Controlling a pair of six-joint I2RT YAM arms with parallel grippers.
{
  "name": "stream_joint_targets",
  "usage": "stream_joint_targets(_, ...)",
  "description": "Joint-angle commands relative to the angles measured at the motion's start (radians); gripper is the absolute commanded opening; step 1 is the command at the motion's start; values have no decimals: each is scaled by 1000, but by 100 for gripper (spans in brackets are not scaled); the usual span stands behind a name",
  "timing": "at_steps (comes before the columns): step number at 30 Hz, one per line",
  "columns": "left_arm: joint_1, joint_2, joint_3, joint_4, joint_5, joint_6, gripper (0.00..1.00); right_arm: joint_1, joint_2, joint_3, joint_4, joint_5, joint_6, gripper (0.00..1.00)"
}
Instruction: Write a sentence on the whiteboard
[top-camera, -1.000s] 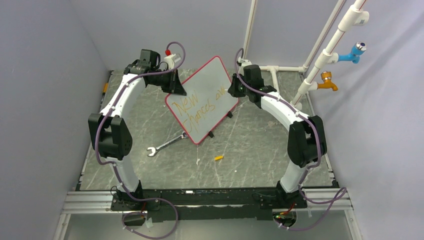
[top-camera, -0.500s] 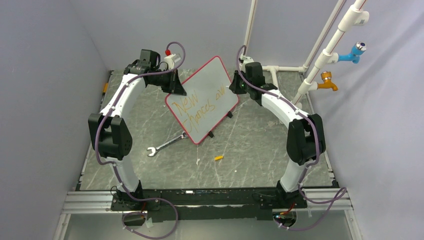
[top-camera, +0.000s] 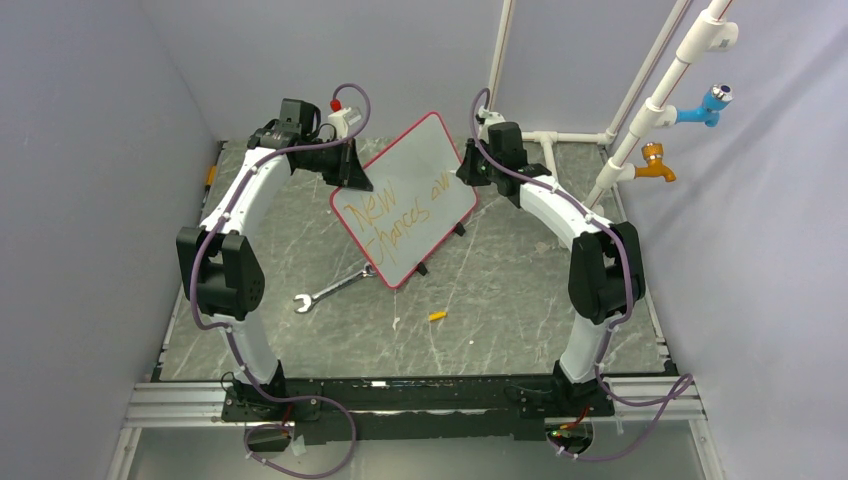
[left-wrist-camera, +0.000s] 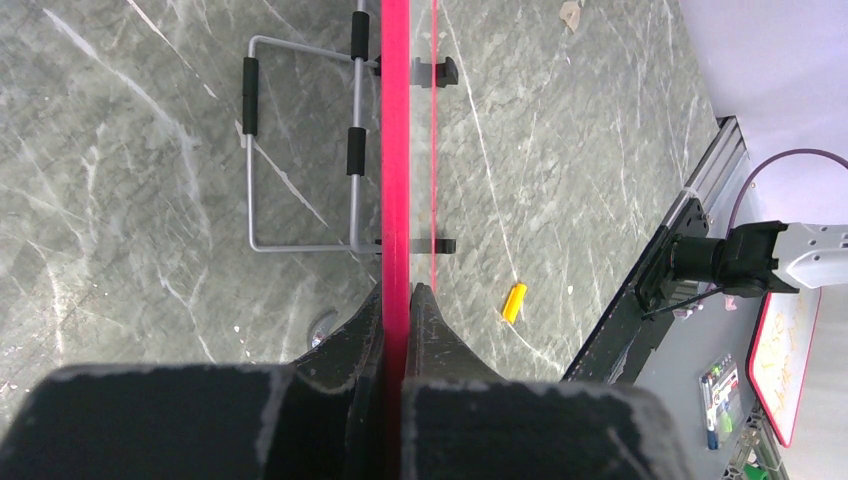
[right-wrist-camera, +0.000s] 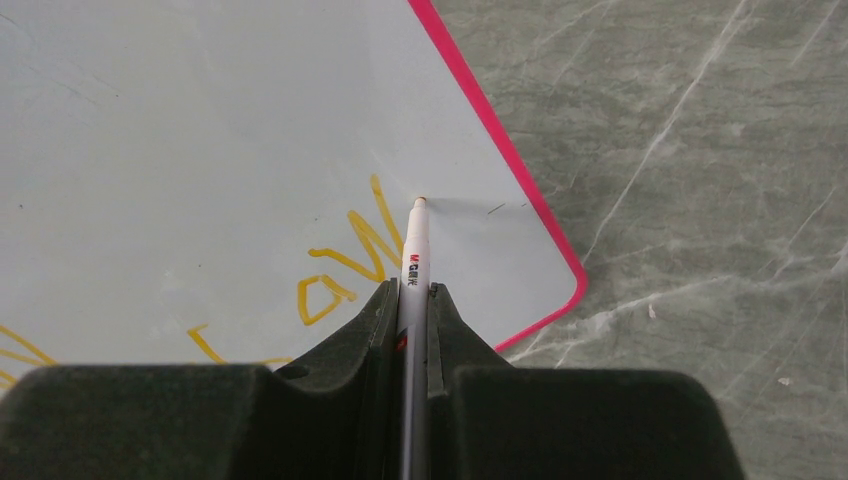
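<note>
1 whiteboard (top-camera: 410, 190) is standing tilted at the far middle of the table (top-camera: 500, 290), propped on 1 wire stand (left-wrist-camera: 300, 150). The sentence (top-camera: 395, 212) is running across it in 2 slanted orange lines. Left gripper (left-wrist-camera: 397, 300) is clamping the board's red frame edge-on. Right gripper (right-wrist-camera: 413, 295) is pinching 1 marker (right-wrist-camera: 415, 250), its tip sitting at the board just right of the last stroke. 1 wrench (top-camera: 330, 290) and 1 yellow cap (top-camera: 437, 316) are lying in front of the board. 1 blue tap (top-camera: 708, 104) and 1 orange tap (top-camera: 655, 162) are hanging far right, well apart from it.
</note>
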Motion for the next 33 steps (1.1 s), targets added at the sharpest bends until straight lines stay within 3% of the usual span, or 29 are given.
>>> stream_joint_targets(1, -18, -10, -24, -33, -98, 109, 0, -4, -5, 23, 53, -29, 13, 0)
stream_joint_targets(20, -20, -12, -29, -28, -97, 108, 0, -2, -39, -104, 87, -52, 31, 0)
stream_joint_targets(33, -20, -11, -30, -30, -98, 109, 0, -3, 17, 34, 31, 1, 12, 0)
